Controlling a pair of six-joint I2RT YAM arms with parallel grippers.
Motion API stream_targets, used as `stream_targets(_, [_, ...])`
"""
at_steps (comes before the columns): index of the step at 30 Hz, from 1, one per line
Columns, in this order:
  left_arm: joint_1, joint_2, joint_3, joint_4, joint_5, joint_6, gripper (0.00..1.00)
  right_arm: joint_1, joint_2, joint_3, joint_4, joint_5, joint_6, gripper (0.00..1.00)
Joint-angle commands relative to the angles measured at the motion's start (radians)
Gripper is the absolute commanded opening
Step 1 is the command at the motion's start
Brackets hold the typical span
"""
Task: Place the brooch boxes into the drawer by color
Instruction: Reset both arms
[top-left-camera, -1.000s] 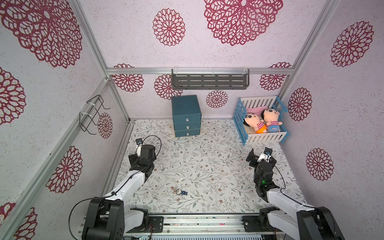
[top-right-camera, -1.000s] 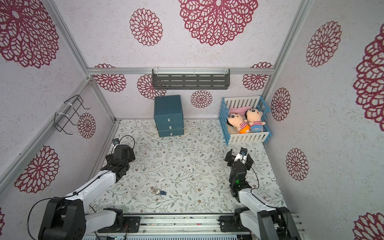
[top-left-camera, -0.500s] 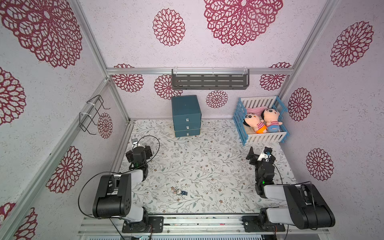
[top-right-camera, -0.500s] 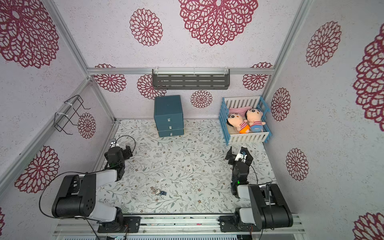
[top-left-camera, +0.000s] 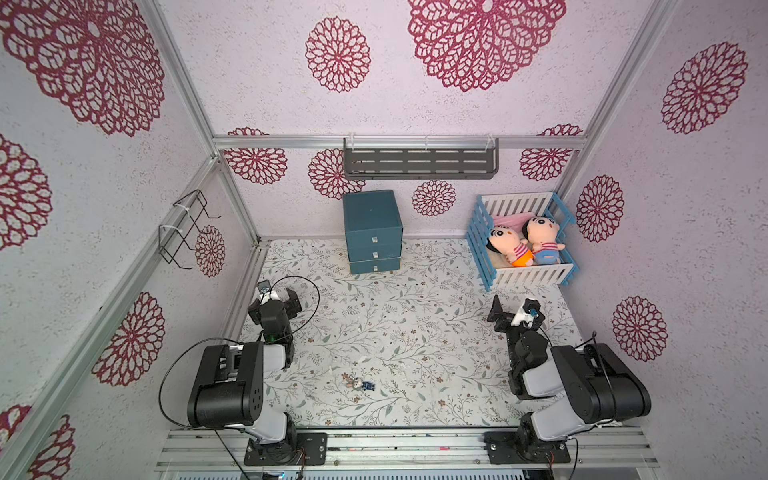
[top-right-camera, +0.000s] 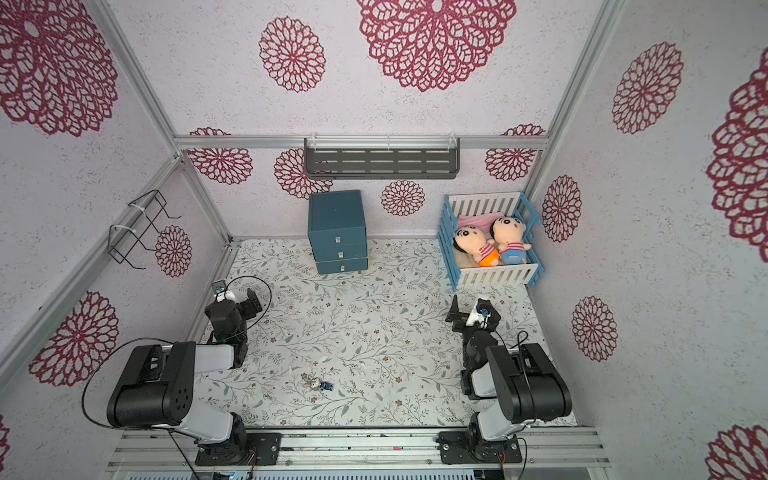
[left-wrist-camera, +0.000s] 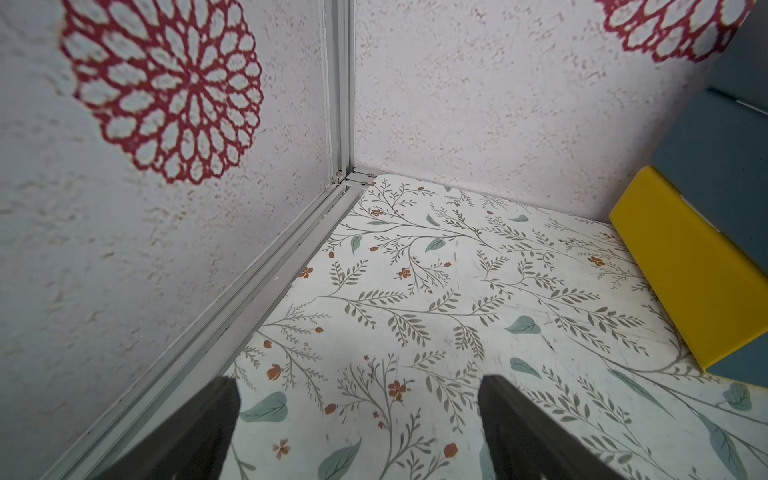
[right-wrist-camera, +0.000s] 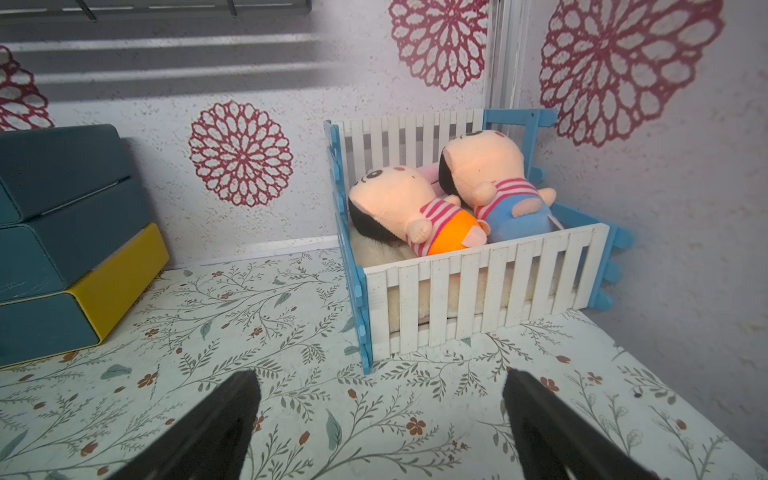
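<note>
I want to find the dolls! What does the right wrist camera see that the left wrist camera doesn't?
Only the right wrist view shows the crib with two dolls, the grey shelf and the open right gripper. Only the left wrist view shows the open left gripper. Both show a metal corner post, the drawer and the leafy mat.

Pale textured walls (top-left-camera: 257, 83) were printed with crimson floral medallions and framed by aluminium rails (top-left-camera: 291, 142). A grey slotted shelf (top-left-camera: 419, 163) was fixed to the back wall, a black wire rack (top-left-camera: 183, 232) to the side wall. The table (top-left-camera: 415, 332) was covered in a leafy print, evenly lit.
</note>
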Motion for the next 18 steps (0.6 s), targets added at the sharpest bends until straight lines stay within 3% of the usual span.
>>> stream_targets(1, [0.008, 0.002, -0.004, 0.017, -0.008, -0.010, 0.97, 0.005, -0.004, 0.002, 0.041, -0.004, -0.009, 0.99])
stream_targets(4, [0.008, -0.002, -0.009, 0.025, -0.008, -0.010, 0.97, 0.006, -0.002, -0.018, 0.082, -0.019, -0.017, 0.99])
stream_targets(8, [0.006, 0.000, -0.007, 0.023, -0.012, -0.010, 0.97, 0.006, -0.008, 0.055, -0.061, -0.025, -0.018, 0.99])
stream_targets(18, [0.010, -0.001, -0.011, 0.025, -0.015, -0.012, 0.97, 0.017, -0.001, 0.078, -0.096, -0.026, -0.035, 0.99])
